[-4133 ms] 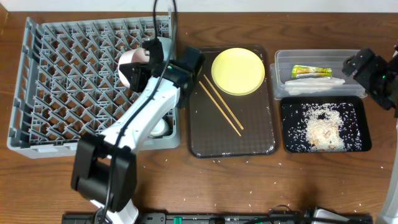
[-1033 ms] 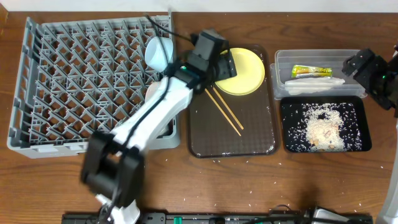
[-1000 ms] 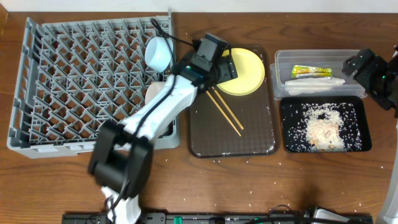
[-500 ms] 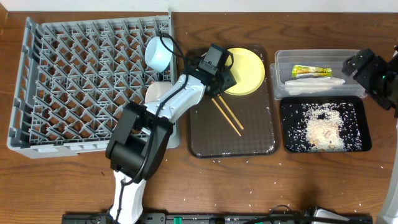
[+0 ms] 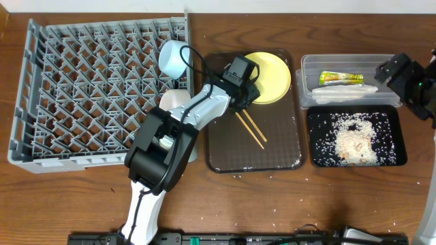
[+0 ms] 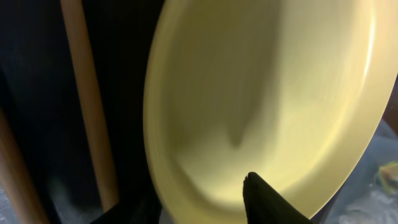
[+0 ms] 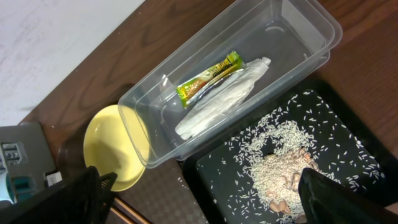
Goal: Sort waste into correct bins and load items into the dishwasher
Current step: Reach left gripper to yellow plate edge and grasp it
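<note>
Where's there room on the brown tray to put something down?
The brown tray is bare in its near half, right of the chopsticks. Its far end is crowded with the yellow plate and the left gripper.

Yellow plate (image 5: pixel 271 73): round, empty, at the back of the dark brown tray (image 5: pixel 272 160); my left pincer (image 5: pixel 246 92) straddles its left rim, grip unconfirmed
Chopsticks (image 5: pixel 252 129): thin wooden pair, side by side on the same tray, running diagonally just in front of the plate
Grey dish rack (image 5: pixel 82 88): far left. Light blue bowl (image 5: pixel 174 58) on its side at the back right corner, white bowl (image 5: pixel 176 102) just in front of it, partly hidden
Clear tub (image 5: pixel 354 61): back right, holds the yellow-green wrapper (image 5: pixel 340 77) and the white crumpled wrapper (image 5: pixel 344 90) lying alongside each other
Black tray (image 5: pixel 320 156): touching the tub's front edge, rice scraps (image 5: pixel 354 139) heaped in the middle, loose grains around
</note>
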`<action>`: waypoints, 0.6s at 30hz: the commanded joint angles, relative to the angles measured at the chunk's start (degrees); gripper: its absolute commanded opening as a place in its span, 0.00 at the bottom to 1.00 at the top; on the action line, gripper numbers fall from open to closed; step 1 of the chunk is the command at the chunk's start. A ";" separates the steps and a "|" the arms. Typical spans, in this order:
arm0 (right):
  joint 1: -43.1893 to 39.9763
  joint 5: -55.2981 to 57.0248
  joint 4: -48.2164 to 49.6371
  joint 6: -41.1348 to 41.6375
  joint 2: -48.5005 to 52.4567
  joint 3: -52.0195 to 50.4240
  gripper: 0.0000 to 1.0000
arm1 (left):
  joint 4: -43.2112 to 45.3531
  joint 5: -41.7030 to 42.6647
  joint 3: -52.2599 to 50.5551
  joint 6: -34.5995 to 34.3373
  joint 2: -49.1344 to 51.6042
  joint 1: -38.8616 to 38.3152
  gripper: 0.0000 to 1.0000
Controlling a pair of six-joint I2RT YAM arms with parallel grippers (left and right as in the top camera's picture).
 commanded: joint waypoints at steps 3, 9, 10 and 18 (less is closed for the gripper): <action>-0.24 0.55 -0.11 0.81 -0.07 0.09 0.99 | -0.07 -0.96 0.00 -3.98 4.00 -0.57 0.33; -0.24 0.57 -0.11 0.81 -0.07 0.09 0.99 | -0.22 -0.94 -0.33 -5.57 5.03 -0.66 0.08; -0.24 0.57 -0.11 0.79 -0.07 0.09 0.99 | -0.22 -0.94 -0.33 -5.57 5.03 -0.66 0.08; -0.24 0.57 -0.11 0.81 -0.07 0.09 0.99 | 1.51 -0.83 -0.33 -5.57 4.55 -0.59 0.08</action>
